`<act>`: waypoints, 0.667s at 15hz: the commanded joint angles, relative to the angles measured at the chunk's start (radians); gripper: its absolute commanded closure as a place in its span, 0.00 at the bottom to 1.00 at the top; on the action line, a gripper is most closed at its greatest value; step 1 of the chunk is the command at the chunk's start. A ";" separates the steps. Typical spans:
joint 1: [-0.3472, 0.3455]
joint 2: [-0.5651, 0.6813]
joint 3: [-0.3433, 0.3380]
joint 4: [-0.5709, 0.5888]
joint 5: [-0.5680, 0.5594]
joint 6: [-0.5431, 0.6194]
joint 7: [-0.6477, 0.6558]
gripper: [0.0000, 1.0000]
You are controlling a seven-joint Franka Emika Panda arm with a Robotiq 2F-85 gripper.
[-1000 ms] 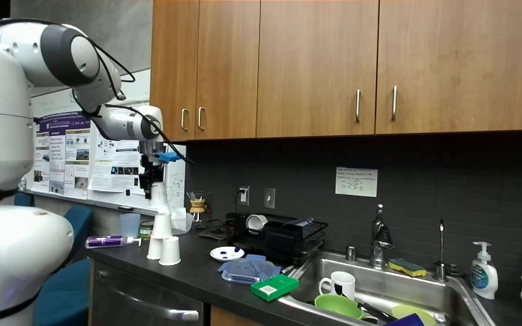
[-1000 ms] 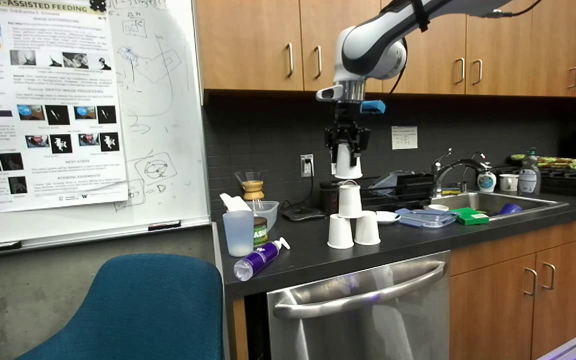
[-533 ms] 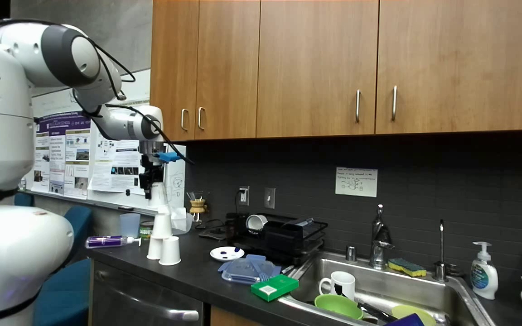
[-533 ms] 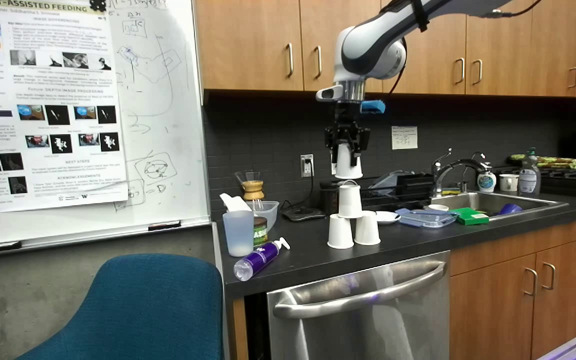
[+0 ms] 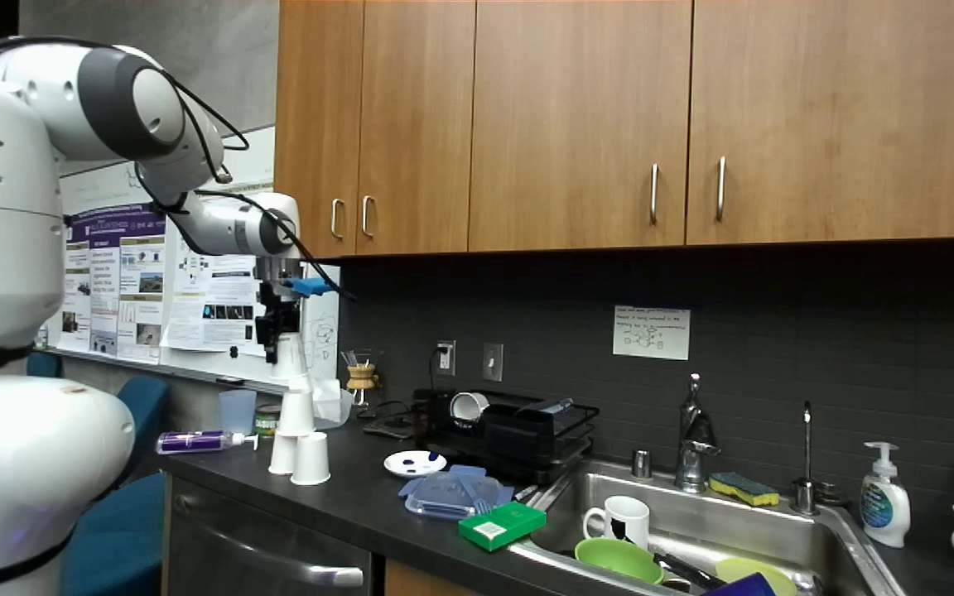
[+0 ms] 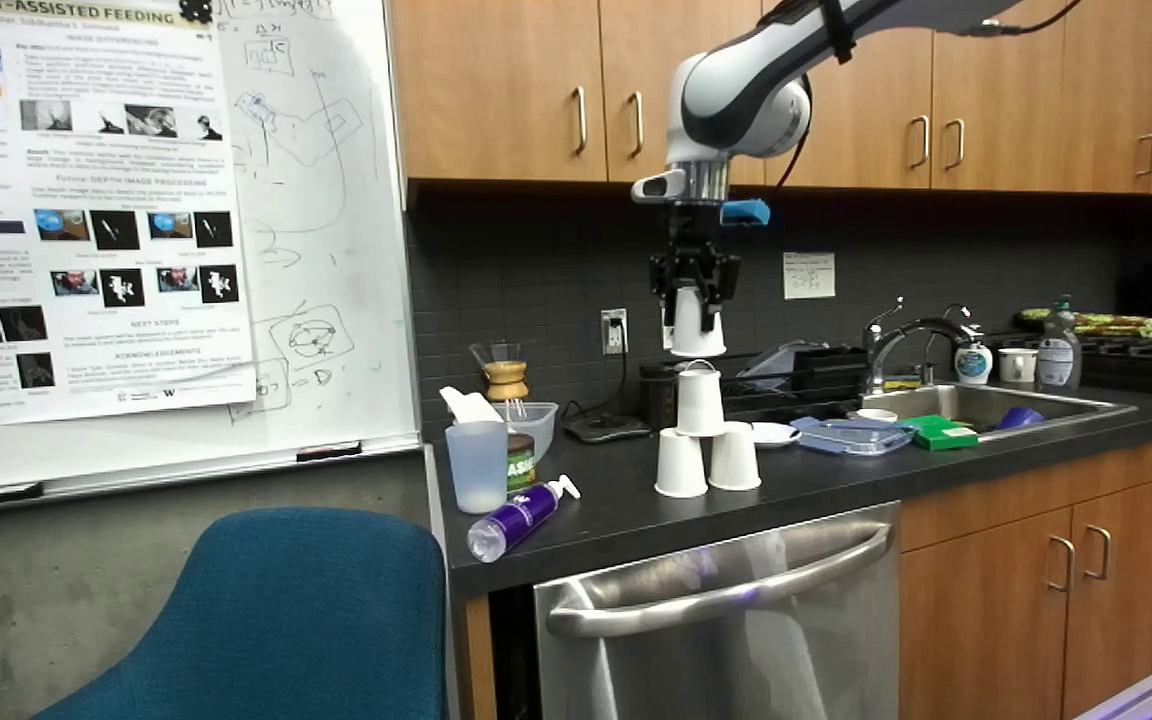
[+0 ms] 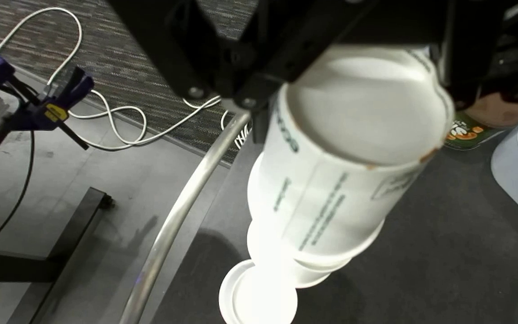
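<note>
My gripper (image 6: 693,316) is shut on an upside-down white paper cup (image 6: 694,340), with a finger on each side. The cup's closed end (image 7: 376,112) faces up in the wrist view, and its wall is dented near one finger. It hangs just above another upside-down white cup (image 6: 700,402), with a narrow gap between them in an exterior view. That cup rests across two upside-down white cups (image 6: 681,464) (image 6: 735,457) on the dark counter (image 6: 616,510). In the wrist view, the lower cups (image 7: 263,297) are partly hidden and overexposed.
A purple pump bottle (image 6: 521,518) lies near the counter's end, beside a blue tumbler (image 6: 477,465). A plate (image 5: 415,463), a lidded container (image 5: 452,494) and a green box (image 5: 502,525) lie toward the sink (image 5: 717,530). A black dish rack (image 5: 518,439) stands behind.
</note>
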 commanded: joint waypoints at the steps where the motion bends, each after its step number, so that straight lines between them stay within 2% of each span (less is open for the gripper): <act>1: -0.004 0.023 -0.002 0.039 0.022 -0.030 -0.027 0.58; 10: -0.011 0.047 -0.002 0.060 0.030 -0.037 -0.050 0.58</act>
